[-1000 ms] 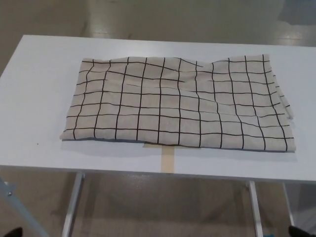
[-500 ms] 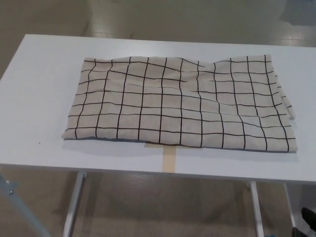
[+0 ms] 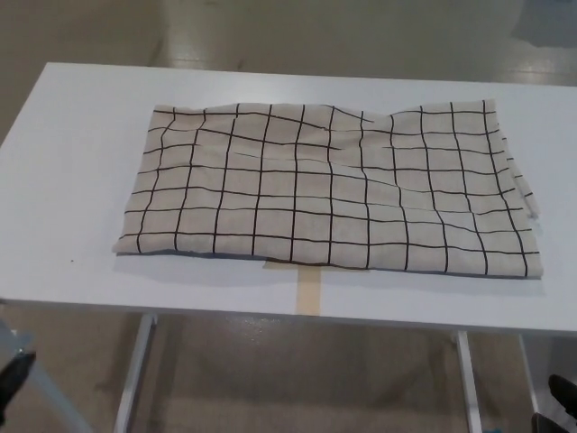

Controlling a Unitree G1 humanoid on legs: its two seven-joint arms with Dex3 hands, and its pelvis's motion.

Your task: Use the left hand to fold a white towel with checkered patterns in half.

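Observation:
The white towel with a black check pattern [image 3: 329, 189] lies spread across the white table [image 3: 72, 180], its long side running left to right. It is slightly wrinkled along the far edge, and layered edges show at its right end. A small black part of my left hand [image 3: 13, 375] shows at the lower left edge of the picture, below the table's front edge and well away from the towel. A bit of my right hand [image 3: 563, 393] shows in the bottom right corner, also below the table. Neither touches the towel.
A strip of tan tape [image 3: 308, 289] sits on the table's front edge under the towel's near hem. White table legs [image 3: 135, 370] stand below, over a beige floor. Bare table surface lies left of the towel and along the far edge.
My left hand has risen into view at the lower left edge. The right hand has come up a little at the bottom right. The towel has not moved.

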